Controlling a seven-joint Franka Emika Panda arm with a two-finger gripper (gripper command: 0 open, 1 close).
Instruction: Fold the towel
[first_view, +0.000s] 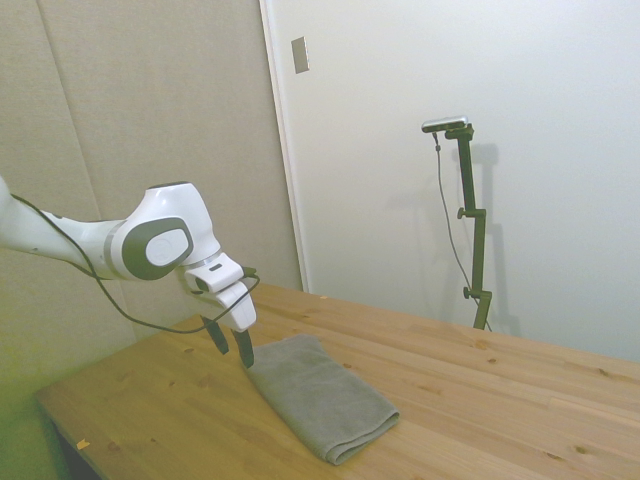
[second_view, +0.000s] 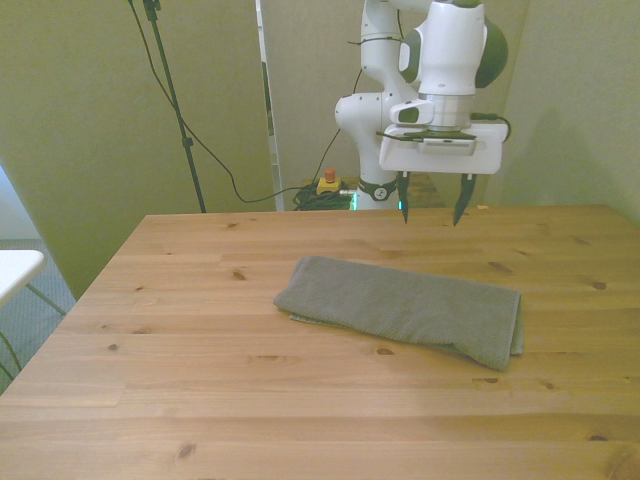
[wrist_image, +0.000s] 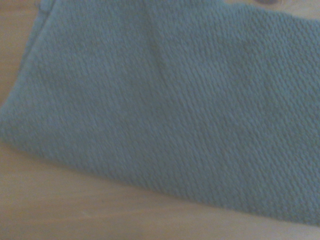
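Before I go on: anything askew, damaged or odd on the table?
Nothing stands out. The grey towel lies flat on the wooden table, already folded into a long strip set slightly diagonal to the table's edges. The claw hangs open above it, touching nothing.

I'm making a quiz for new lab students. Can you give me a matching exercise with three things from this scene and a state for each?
Column 1:
1. towel
2. hand
3. table

Column 2:
A. open, raised in the air
B. bare wood with knots
C. grey, lying flat in a long folded strip

Pairs: 1-C, 2-A, 3-B
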